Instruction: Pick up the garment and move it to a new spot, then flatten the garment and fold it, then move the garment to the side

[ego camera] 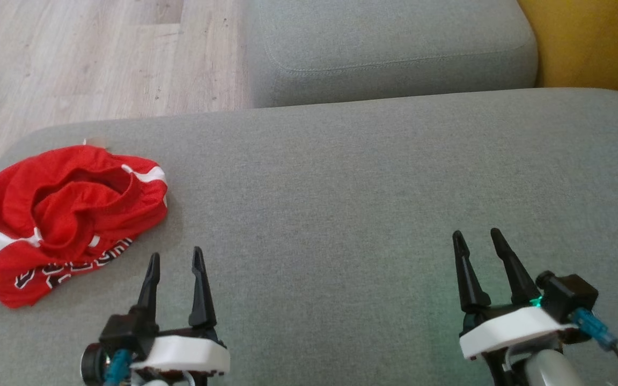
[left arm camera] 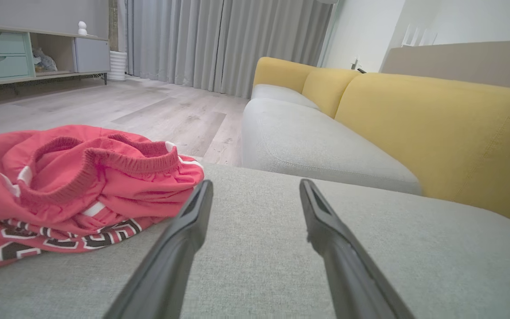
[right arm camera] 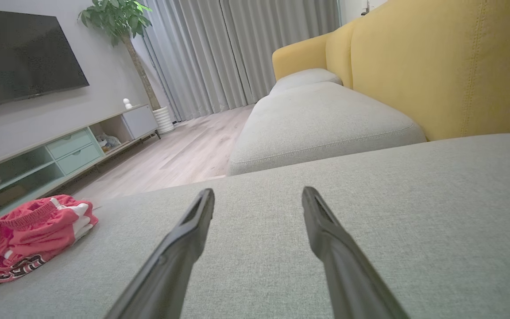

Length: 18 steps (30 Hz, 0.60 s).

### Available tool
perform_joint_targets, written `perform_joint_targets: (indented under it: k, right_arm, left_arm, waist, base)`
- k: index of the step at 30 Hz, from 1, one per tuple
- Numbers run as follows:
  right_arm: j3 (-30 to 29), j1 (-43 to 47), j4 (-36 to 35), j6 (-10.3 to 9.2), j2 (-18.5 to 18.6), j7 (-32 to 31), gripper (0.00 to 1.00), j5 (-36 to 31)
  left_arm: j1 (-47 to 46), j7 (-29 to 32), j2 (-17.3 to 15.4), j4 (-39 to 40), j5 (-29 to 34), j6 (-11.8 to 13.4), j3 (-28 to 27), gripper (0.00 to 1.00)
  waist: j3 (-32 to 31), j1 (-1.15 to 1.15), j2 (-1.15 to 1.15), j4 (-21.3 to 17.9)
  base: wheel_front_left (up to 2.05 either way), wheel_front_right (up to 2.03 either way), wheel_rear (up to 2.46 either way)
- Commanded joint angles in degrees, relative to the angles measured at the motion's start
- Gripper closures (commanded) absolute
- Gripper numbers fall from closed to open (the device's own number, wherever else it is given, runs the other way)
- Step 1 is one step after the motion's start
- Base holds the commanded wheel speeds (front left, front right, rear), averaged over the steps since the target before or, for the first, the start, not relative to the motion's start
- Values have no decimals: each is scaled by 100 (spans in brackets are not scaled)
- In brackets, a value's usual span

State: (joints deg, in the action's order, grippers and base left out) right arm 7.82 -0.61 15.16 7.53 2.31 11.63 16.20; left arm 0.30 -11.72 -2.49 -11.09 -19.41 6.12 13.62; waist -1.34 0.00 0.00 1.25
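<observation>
Looking at a crumpled red fabric garment (ego camera: 65,214) with white stripes and black lettering, heaped at the left end of a broad grey fabric sofa cushion (ego camera: 341,203). Got the left gripper (ego camera: 175,253) just beside it, fingers spread, holding nothing. Same for the right gripper (ego camera: 476,232), well apart.

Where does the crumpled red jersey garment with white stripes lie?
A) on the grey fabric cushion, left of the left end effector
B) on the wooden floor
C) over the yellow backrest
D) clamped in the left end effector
A: the crumpled red jersey garment lies on the grey fabric cushion, just left of the open, empty left end effector.
</observation>
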Motion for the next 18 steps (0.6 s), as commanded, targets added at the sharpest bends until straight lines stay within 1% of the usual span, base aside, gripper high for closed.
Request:
perform_joint_targets:
  k: [1, 5, 14, 18]
  right_arm:
    - [151, -210, -163, -4, 50, 92, 0, -187]
    - [87, -187, -79, -4, 52, 176, 0, -490]
    - [106, -164, -58, -4, 56, 328, 0, -1059]
    - [38, -166, -39, -4, 57, 337, 0, -1071]
  left_arm:
    - [-221, -81, -34, 129, 197, 59, -92, 0]
    - [-244, -166, -36, -95, 531, 145, -15, 0]
    - [-286, -319, -39, -284, 1056, 374, 129, 0]
    - [-311, -328, -39, -312, 1099, 405, 112, 0]
  waist:
    - [-5, 0, 0, 6]
    - [-34, 0, 0, 24]
    - [-71, 0, 0, 43]
    - [-60, 0, 0, 37]
  base:
    - [0, 0, 0]
    - [0, 0, 0]
    - [0, 0, 0]
    - [0, 0, 0]
